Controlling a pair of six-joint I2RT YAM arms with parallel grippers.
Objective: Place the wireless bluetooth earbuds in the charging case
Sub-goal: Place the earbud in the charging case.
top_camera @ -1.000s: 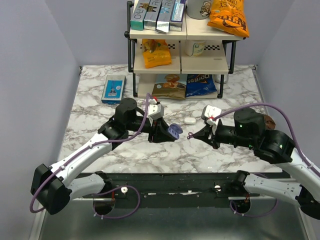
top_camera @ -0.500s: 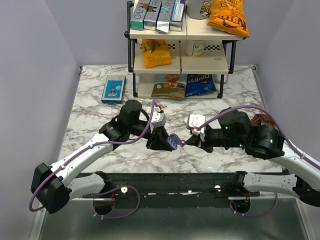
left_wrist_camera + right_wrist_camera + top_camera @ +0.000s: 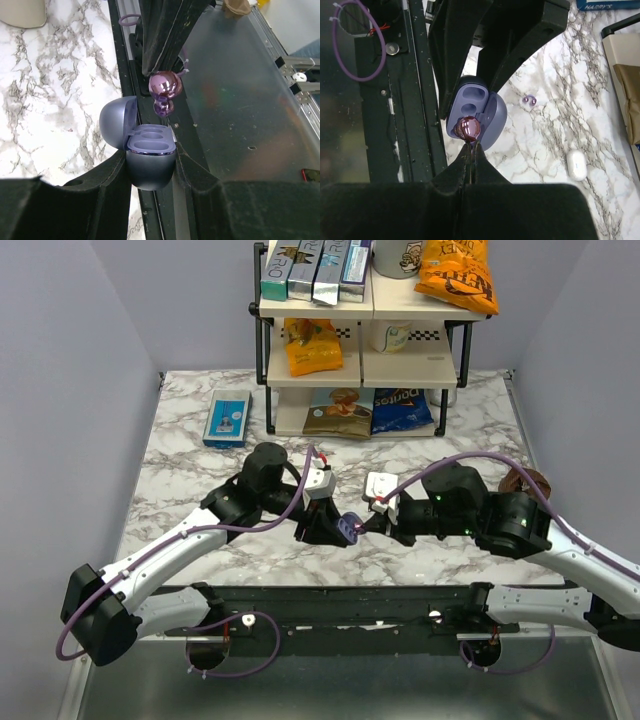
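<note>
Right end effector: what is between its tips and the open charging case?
Only the pink earbud, pinched in the right end effector, close to the charging case gripped by the left end effector. The right wrist view shows it.

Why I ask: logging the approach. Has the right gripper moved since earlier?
Yes: right gripper moved left, from below the blue chip bag to the charging case.

The left gripper (image 3: 150, 161) clamps an open bluish-grey oval plastic charging case (image 3: 149, 176), sockets empty, with the right gripper (image 3: 163, 70) pinching a glossy pink earbud (image 3: 164, 85) just above.
</note>
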